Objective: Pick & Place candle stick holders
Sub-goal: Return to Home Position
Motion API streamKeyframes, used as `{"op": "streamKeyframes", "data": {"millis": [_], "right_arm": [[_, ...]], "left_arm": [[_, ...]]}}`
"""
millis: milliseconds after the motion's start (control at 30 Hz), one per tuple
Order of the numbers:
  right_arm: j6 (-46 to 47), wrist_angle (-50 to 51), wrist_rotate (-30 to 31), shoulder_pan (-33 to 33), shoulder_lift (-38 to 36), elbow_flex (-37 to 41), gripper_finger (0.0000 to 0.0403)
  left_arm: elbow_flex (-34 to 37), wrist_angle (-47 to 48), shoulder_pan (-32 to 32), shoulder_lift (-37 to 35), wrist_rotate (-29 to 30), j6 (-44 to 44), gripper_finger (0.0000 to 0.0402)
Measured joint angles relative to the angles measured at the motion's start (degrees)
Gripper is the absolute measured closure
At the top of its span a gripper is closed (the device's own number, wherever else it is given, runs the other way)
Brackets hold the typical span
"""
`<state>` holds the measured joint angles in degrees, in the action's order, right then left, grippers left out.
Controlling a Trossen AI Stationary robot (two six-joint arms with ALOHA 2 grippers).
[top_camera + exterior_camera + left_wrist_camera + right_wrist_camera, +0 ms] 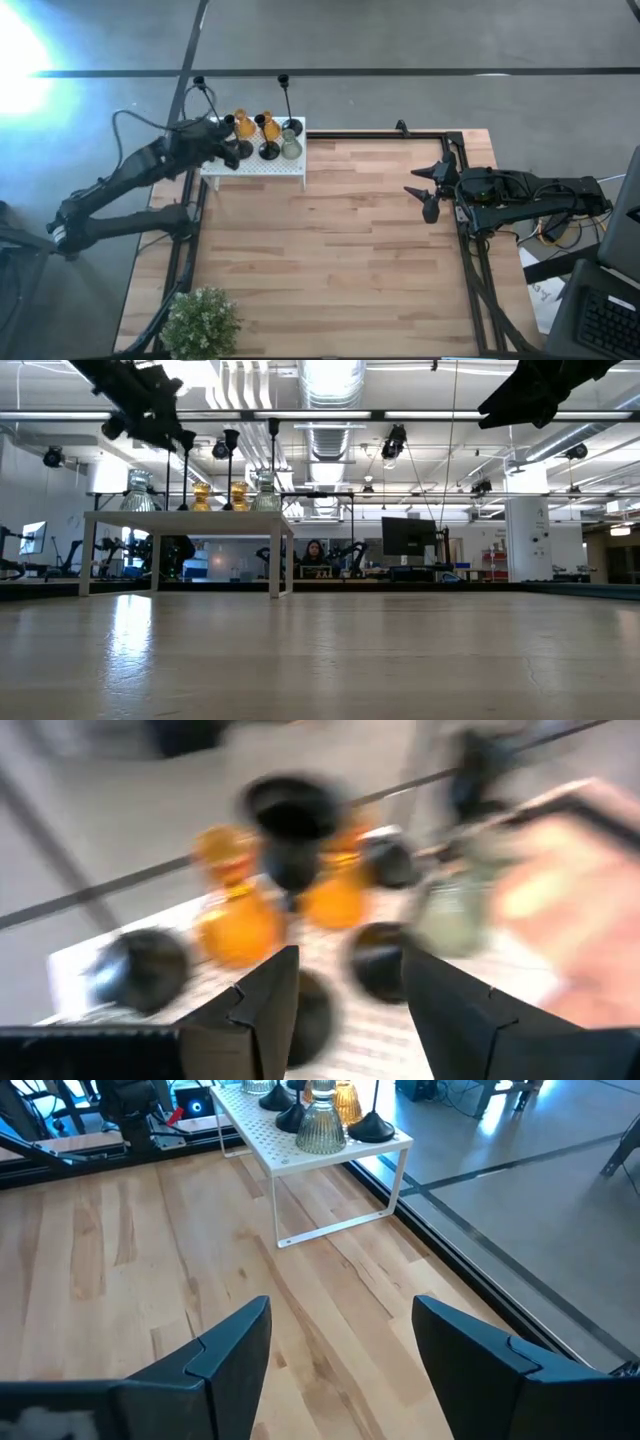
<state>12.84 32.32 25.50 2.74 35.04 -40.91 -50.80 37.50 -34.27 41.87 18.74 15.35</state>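
- I am holding my left gripper point(228, 142) in the air above the left part of the white perforated metal shelf point(255, 172). Its jaws are standing apart, with nothing between them.
- The shelf is standing at the far left corner of the light wooden table point(330, 260), and the candle stick holders are all sitting on top of it.
- Two amber glass holders point(243, 125) are standing side by side there, with black holders with round bases and thin upright stems point(269, 150) close around them.
- A pale green ribbed glass holder point(291, 150) is sitting at the shelf's right end.
- A clear ribbed glass holder point(138, 492) is showing at the shelf's left end, below my left arm.
- I am hanging my right gripper point(422, 192) over the table's right edge, well apart from the shelf. Its jaws are gaping wide and gripping nothing.
- A leafy green potted plant point(203, 320) is sitting at the near left corner.
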Motion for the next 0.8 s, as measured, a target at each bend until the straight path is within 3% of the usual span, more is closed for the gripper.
{"op": "streamKeyframes", "data": {"millis": [200, 333, 600, 800], "right_arm": [[0.0, 0.0, 0.0, 0.0, 0.0, 0.0, 0.0157], [0.0, 0.2, 0.0, 0.0, -0.1, 0.0, 0.0153], [0.0, 0.2, 0.0, 0.0, 0.0, 0.0, 0.0158], [0.0, 0.2, 0.0, 0.0, 0.0, 0.0, 0.0165]], "left_arm": [[0.8, -8.0, 4.7, -7.6, -18.1, -3.4, 0.023], [4.9, -14.3, 11.3, -12.5, -25.7, -4.7, 0.0261], [19.4, -34.1, 25.7, -19.1, -26.2, -5.5, 0.0381], [28.6, -43.8, 32.1, -18.4, -23.1, -12.3, 0.0396]]}}
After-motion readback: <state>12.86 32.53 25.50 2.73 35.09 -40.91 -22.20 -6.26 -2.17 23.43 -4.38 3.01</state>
